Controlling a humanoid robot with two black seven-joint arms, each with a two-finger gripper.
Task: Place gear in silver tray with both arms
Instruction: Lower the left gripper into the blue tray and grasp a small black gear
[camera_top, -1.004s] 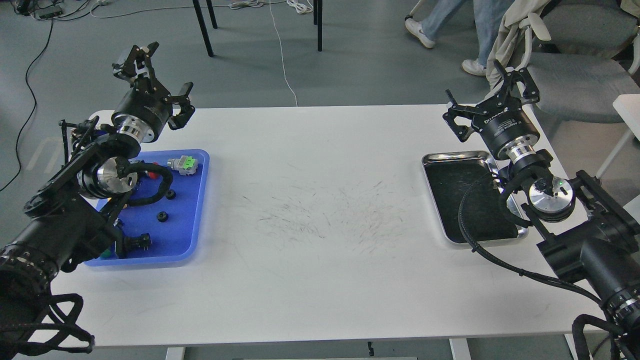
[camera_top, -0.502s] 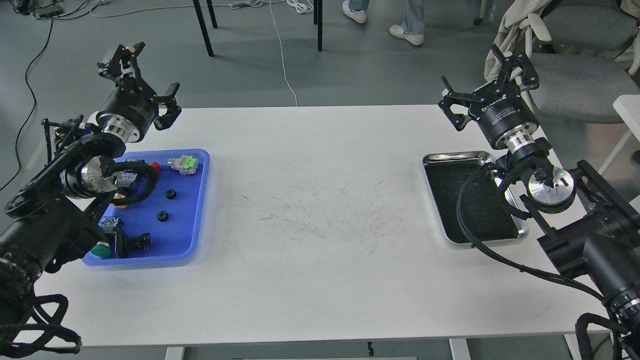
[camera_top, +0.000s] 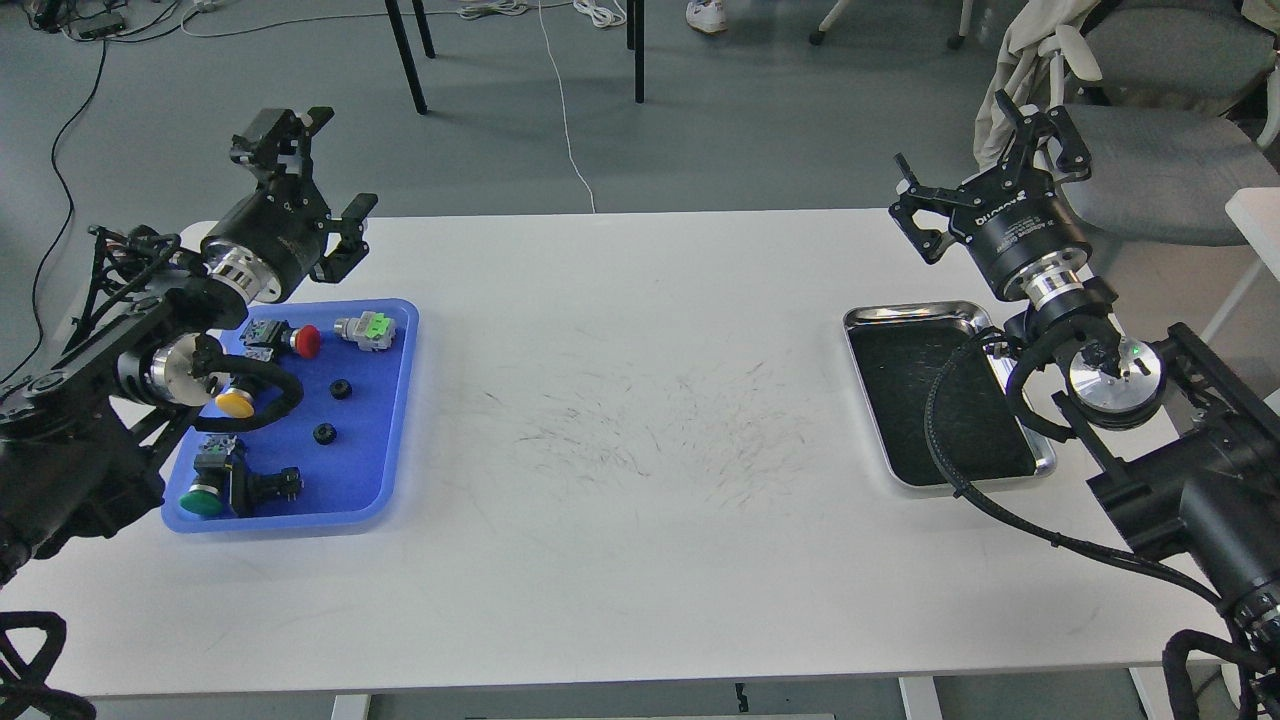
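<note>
The left pincer (camera_top: 315, 180) hangs spread and empty above the far-left corner of the bench (camera_top: 640, 560), just beyond the blue plastic tray (camera_top: 385, 470), presumably so it can drop onto the parts there. The right pincer (camera_top: 985, 160) is likewise splayed wide with nothing between its fingers, raised past the bench's far edge behind the silver tray (camera_top: 915, 312), which leaves the tray's dark floor uncovered for a delivery. Two small black ring-shaped parts, one gear (camera_top: 341, 388) and a second gear (camera_top: 323, 433), lie apart on the blue floor; at this size I judge them gears, though teeth cannot be made out. Around them sit a red button (camera_top: 305, 341), a yellow button (camera_top: 236, 403), a green button (camera_top: 201, 501) and a green-capped connector (camera_top: 366, 329). The silver tray appears empty, so the task seems not yet begun. The wide, scuffed middle of the bench between the trays gives free passage, perhaps for a handover. The right arm's cable loom (camera_top: 935, 440) drapes over the silver tray's near corner and could snag there.
</note>
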